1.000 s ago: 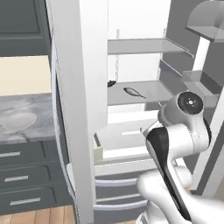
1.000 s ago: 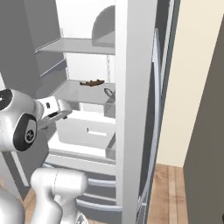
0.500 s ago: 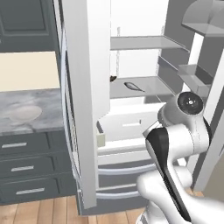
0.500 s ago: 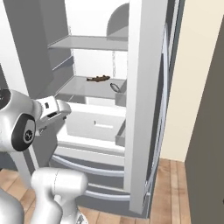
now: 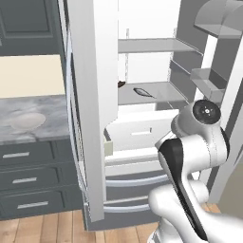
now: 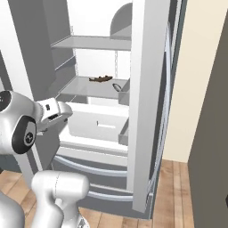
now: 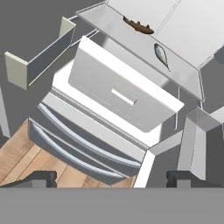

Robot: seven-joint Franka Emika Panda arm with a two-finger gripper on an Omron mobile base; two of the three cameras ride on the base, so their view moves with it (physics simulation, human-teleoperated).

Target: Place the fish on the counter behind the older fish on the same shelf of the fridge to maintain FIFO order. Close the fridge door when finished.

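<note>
The fridge (image 5: pixel 156 47) stands with both doors open. The brown fish (image 7: pixel 138 26) lies at the back of the middle shelf (image 6: pixel 84 87), also seen as the fish (image 6: pixel 100 79) from the right base. A grey older fish (image 7: pixel 161 54) lies in front of it, near the shelf's edge. My gripper (image 7: pixel 113 177) is open, with nothing between its fingertips (image 7: pixel 41 177). It hangs outside the fridge, below the shelf's height, in front of the white drawer (image 7: pixel 122 92). The hand (image 6: pixel 58 111) faces that drawer. The marble counter (image 5: pixel 52 107) lies left of the fridge.
The left fridge door (image 5: pixel 90 95) stands between the counter and the shelves, and the right door (image 6: pixel 147 89) juts toward me. A round white plate (image 5: pixel 26 121) rests on the counter. Two grey bottom drawers (image 7: pixel 87 144) sit below, over a wooden floor (image 6: pixel 178 196).
The whole picture has shifted a little as the base moves before the fridge. Both fish lie where they were. The gripper stays open and empty.
</note>
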